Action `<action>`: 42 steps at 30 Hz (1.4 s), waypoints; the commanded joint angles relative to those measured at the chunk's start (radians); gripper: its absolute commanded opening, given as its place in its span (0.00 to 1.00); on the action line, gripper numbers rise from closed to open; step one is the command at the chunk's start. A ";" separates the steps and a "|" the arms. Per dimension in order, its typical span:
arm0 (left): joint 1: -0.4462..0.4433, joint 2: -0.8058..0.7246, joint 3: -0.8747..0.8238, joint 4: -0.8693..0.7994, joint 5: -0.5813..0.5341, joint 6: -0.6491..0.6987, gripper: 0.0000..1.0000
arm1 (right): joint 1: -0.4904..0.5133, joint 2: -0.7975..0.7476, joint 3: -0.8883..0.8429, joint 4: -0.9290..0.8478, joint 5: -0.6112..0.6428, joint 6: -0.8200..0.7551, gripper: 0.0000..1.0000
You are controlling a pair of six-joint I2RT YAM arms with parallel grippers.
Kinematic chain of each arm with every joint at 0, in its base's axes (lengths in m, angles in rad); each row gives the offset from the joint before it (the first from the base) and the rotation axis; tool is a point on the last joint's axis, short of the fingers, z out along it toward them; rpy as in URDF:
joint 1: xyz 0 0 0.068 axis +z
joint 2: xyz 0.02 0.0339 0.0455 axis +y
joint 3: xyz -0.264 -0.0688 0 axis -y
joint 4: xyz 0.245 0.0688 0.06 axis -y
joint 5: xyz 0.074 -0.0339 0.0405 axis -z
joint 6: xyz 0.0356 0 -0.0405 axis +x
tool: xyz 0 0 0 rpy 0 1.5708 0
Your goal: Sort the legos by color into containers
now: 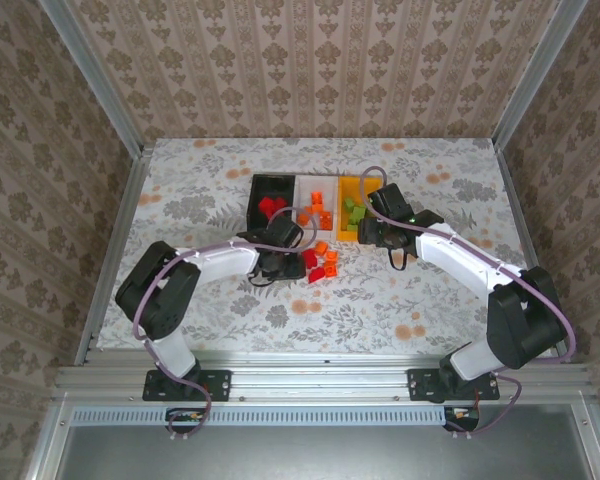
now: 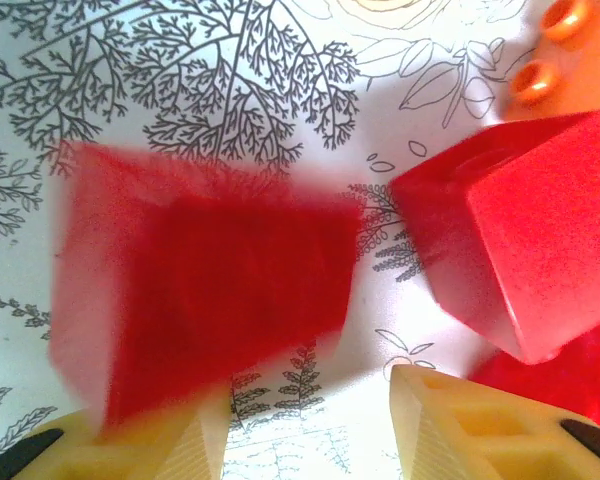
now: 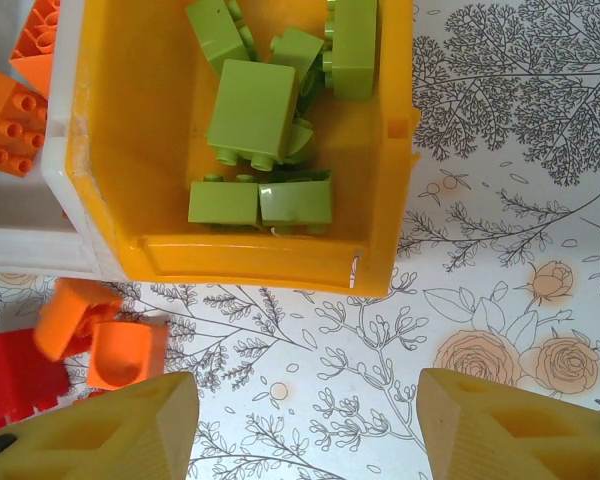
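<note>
Red bricks are found before the left gripper (image 2: 300,415), jaws wide and empty. They are judged light, rigid, slick; flat opposite sides should be pinched.

Green legos (image 3: 250,110) in yellow bin (image 3: 120,170); red legos (image 2: 520,240) loose

Floral table (image 1: 210,170): bins (image 1: 316,179), loose legos (image 1: 318,264)

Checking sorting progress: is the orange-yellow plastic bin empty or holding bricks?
Holding bricks: several light green plastic bricks lie inside the orange-yellow plastic bin.
</note>
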 commanded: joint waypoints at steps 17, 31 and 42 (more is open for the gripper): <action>0.013 -0.036 0.134 -0.155 -0.144 0.153 0.75 | 0.012 -0.032 -0.023 0.021 -0.036 0.026 0.61; 0.103 0.097 0.203 -0.106 -0.093 0.315 0.70 | 0.012 -0.048 -0.023 0.004 -0.030 0.012 0.61; 0.109 0.135 0.169 -0.035 -0.126 0.345 0.42 | 0.014 -0.064 -0.043 0.011 -0.037 0.015 0.60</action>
